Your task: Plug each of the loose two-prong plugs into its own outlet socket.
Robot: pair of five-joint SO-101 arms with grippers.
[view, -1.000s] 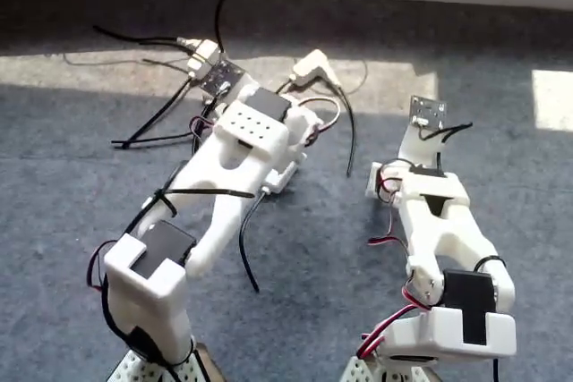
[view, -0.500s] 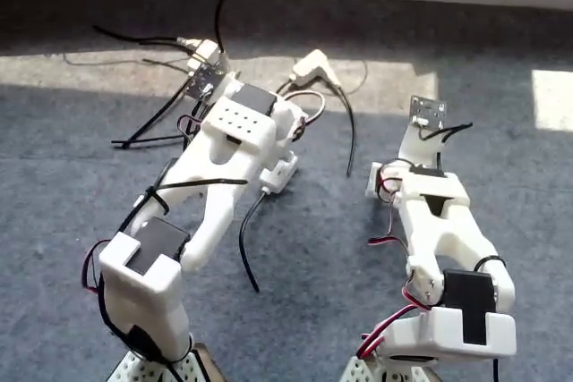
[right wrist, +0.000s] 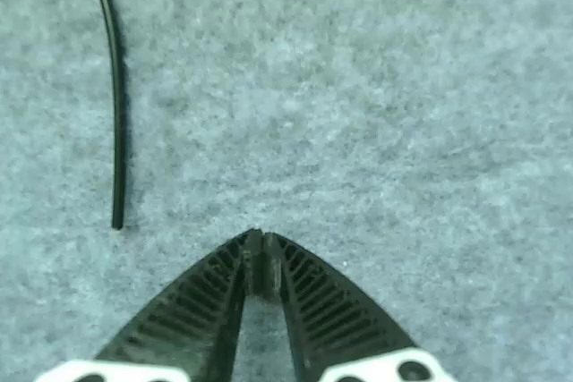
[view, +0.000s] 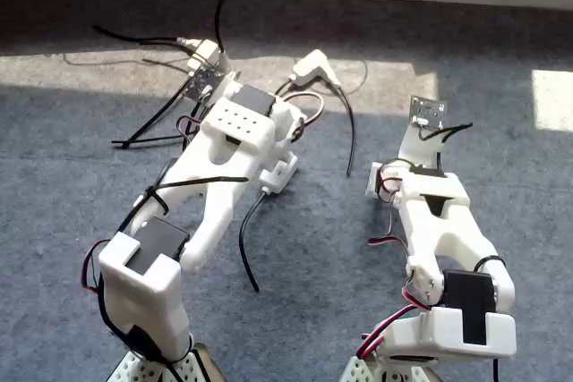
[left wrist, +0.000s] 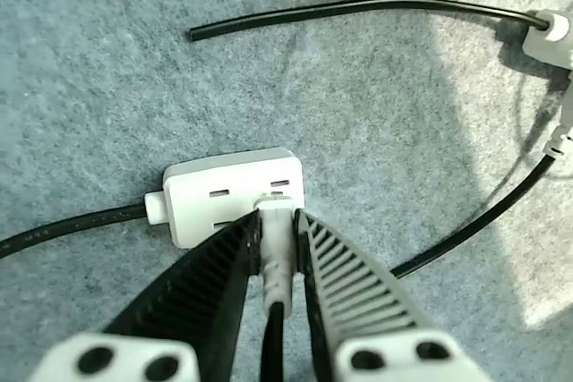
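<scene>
**White, Black and Grey**

A white plug and white outlet block are seen on the mottled grey carpet. Black cords are shown. Black ribbing is borne by the left claw and right claw.

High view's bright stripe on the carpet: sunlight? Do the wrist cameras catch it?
High view: likely sunlight, a bright band on the grey carpet behind the arms. Left wrist view: the white outlet block sits in shade, a lit patch beside it. Right wrist view: even light.

Left arm, right arm: white printed, with black servos, red-and-black wiring, black ribbed tool fingers.
</scene>
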